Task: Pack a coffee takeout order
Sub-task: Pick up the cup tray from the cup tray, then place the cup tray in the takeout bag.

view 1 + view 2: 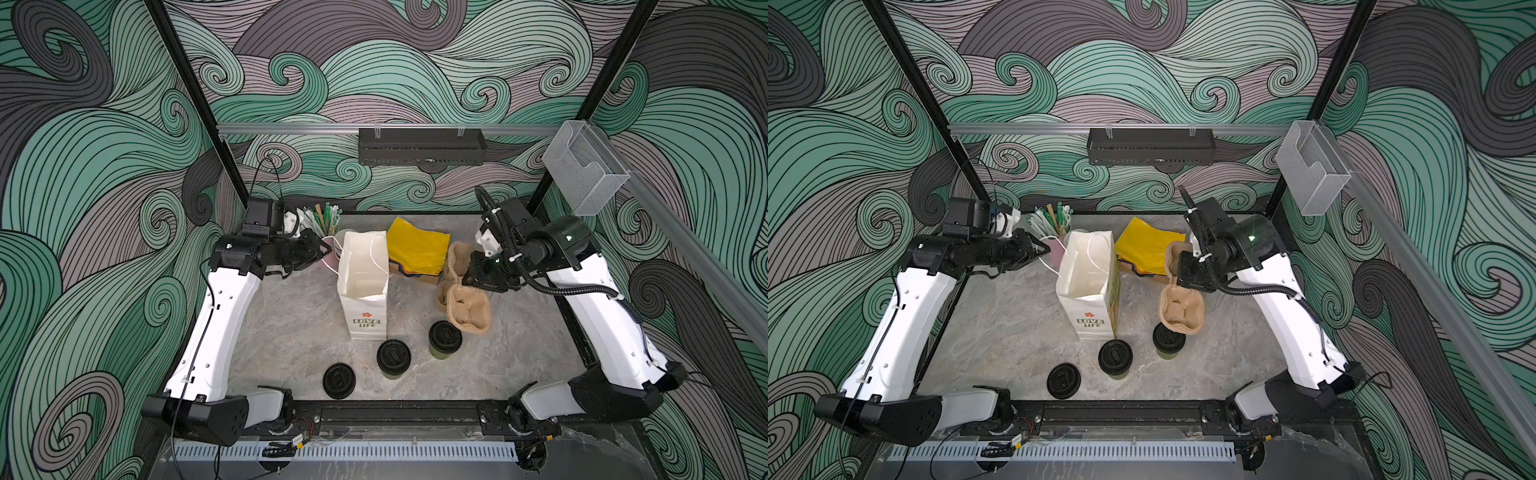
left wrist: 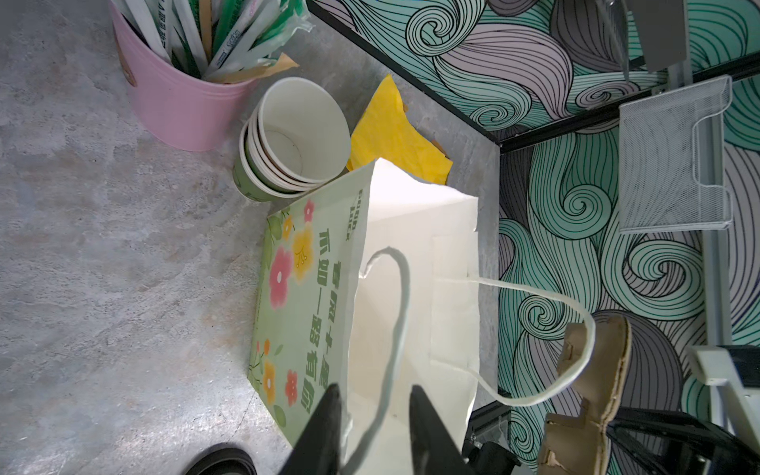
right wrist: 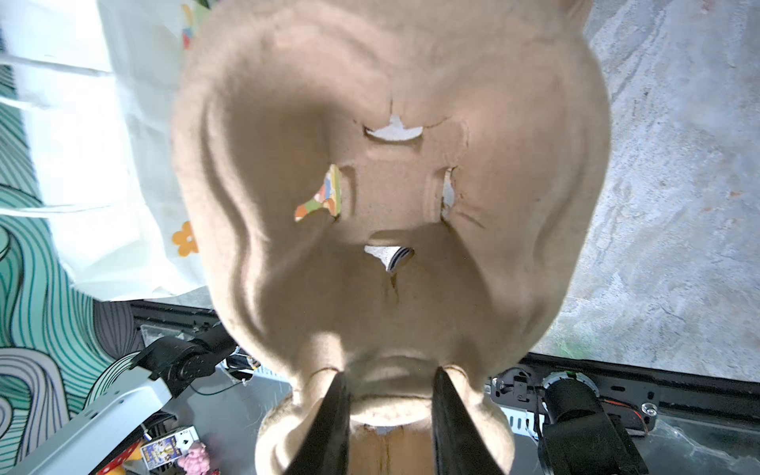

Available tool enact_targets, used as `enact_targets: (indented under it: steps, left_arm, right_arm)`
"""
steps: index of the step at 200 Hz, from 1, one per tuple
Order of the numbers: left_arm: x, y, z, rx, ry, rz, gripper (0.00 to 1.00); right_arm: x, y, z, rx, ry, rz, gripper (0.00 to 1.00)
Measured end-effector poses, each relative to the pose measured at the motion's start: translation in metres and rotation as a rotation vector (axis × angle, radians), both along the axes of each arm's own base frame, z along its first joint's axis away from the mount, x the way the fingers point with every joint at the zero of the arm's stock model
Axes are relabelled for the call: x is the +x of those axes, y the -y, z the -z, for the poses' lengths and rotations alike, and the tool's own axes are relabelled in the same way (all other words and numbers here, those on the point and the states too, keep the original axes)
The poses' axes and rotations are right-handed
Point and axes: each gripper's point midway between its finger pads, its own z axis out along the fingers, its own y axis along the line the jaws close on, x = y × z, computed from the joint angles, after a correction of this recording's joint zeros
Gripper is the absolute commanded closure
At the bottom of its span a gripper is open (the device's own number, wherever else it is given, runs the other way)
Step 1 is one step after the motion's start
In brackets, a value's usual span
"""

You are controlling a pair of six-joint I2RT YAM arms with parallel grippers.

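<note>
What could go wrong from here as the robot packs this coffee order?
The left gripper straddles the cord handle of the paper bag; a pull could tip it. The right gripper holds the cup carrier by its middle, tilted, so it may slip or snag the bag's rim. It hangs near a lidded cup and could knock it.

A tan pulp cup carrier point(image 3: 390, 288) fills nearly the whole view, very close and a little blurred. One of its wells faces the camera, with four small openings around a flat square middle. The right gripper point(image 3: 390, 372) has its two black fingers point(image 3: 329, 419) pressed on a ridge of the carrier from both sides. Behind the carrier stands a white paper bag point(image 3: 123, 164) with flower print, and the grey table point(image 3: 678, 205) is on the other side. The left arm point(image 3: 123, 395) is visible beyond the bag.
</note>
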Motion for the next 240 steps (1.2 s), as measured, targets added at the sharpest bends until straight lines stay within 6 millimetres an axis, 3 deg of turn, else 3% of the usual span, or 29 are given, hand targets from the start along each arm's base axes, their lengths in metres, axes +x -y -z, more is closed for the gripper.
enact_targets:
  steps: [43, 86, 127, 185, 240]
  left_arm:
    - [-0.006, 0.001, 0.006, -0.024, -0.005, -0.012, 0.97]
    - [-0.012, 0.001, 0.005, -0.076, 0.033, -0.046, 1.00]
    - [-0.016, 0.003, 0.008, -0.132, 0.058, -0.073, 1.00]
    - [-0.020, 0.004, 0.011, -0.169, 0.076, -0.092, 1.00]
    - [-0.023, 0.003, 0.009, -0.176, 0.092, -0.095, 1.00]
  right_arm:
    - [-0.010, -0.037, -0.029, 0.078, 0.055, -0.098, 0.71]
    - [-0.018, -0.088, -0.056, 0.163, 0.101, -0.223, 0.71]
    - [-0.027, -0.140, -0.070, 0.246, 0.111, -0.327, 0.71]
    - [-0.032, -0.214, -0.066, 0.363, 0.078, -0.415, 0.71]
    - [-0.001, -0.254, -0.049, 0.398, 0.091, -0.375, 0.71]
